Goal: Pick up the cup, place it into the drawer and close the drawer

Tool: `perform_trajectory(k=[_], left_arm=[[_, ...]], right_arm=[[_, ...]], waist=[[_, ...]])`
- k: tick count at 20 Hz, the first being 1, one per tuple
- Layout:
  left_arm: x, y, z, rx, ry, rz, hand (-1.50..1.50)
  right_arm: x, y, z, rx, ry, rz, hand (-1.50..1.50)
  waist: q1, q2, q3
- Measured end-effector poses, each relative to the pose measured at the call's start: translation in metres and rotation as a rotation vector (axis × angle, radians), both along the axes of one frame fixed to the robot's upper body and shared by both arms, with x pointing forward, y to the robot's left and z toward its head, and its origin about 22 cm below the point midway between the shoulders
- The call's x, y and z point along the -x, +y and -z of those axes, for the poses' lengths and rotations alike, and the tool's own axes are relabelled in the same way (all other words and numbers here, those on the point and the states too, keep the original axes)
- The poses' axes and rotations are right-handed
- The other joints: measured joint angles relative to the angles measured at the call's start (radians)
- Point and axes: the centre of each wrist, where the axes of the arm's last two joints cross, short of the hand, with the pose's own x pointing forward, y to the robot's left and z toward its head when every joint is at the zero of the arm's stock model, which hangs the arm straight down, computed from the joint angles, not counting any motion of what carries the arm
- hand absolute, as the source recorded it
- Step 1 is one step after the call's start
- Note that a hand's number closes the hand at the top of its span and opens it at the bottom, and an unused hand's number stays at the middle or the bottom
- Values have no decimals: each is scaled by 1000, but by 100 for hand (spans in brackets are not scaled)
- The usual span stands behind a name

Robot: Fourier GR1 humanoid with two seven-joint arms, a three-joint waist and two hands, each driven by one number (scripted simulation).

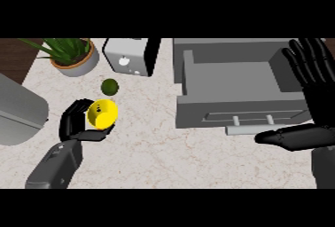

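The yellow cup (102, 114) sits at nine o'clock, upright, with the left hand (79, 126) curled round it. It looks light, rigid and smooth, so hold the wall. The right hand (313, 88) rests open at three, beside the open drawer (235, 95).

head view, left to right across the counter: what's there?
Grey appliance → potted plant → left hand curled round the yellow cup → toaster → open grey drawer → right hand, open at the right edge. Green fruit left out: it overlaps the cup's column.
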Motion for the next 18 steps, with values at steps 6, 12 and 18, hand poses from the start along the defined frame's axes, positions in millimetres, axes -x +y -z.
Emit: perform_trajectory(k=[6, 12, 18], left_arm=[[-12, -26, -6, 34, -66, 20, 150], [-50, -61, -46, 22, -162, 139, 150], [-93, -113, -119, 0, -237, 266, 150]], right_arm=[[0, -9, 6, 7, 4, 11, -150], [2, -14, 11, 13, 14, 31, -150], [4, -16, 12, 14, 15, 45, -150]], waist=[[17, -8, 2], [32, -16, 4], [40, -21, 5]])
